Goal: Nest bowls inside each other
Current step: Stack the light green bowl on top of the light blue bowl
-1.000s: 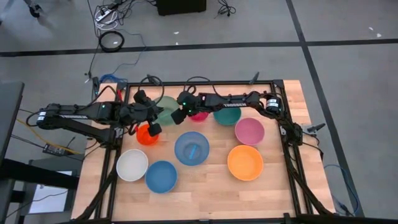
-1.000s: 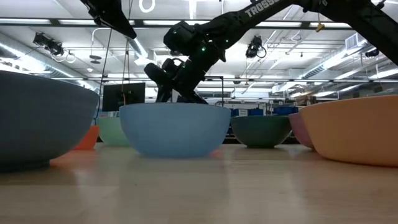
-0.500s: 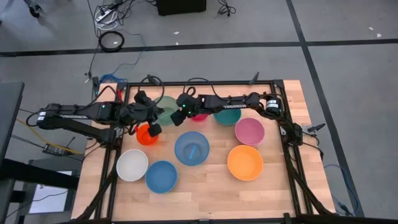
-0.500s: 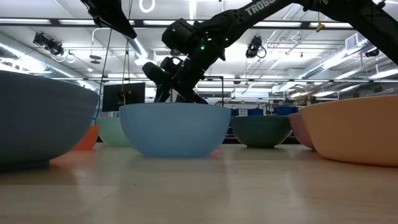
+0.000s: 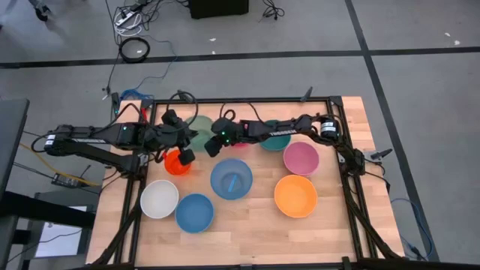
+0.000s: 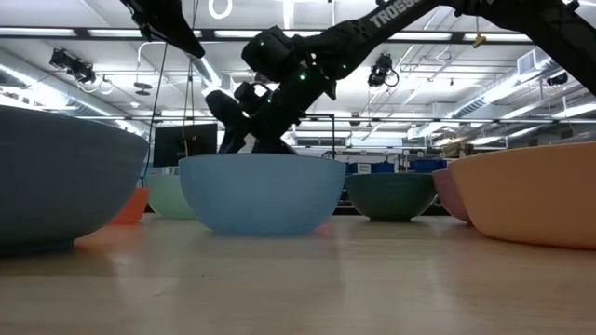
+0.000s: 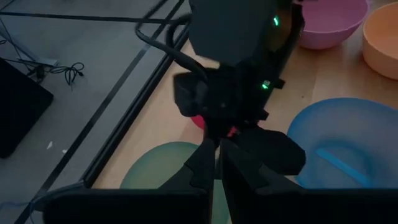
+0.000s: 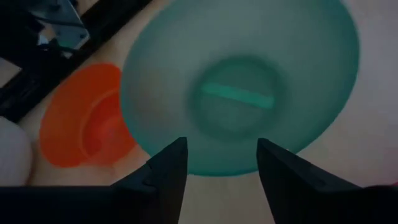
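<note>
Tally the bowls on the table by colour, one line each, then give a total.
Green: 1
Teal: 1
Pink: 1
Red-orange: 1
Orange: 1
White: 1
Light blue: 1
Blue: 1
Red, mostly hidden under the right arm: 1
Total: 9

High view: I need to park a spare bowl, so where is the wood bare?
Bare: the front strip below the round blue plastic bowl and orange bowl, and the gap between the light blue bowl and orange one. Crowded: the back-left, around the green bowl and red-orange bowl, where both arms meet.
</note>
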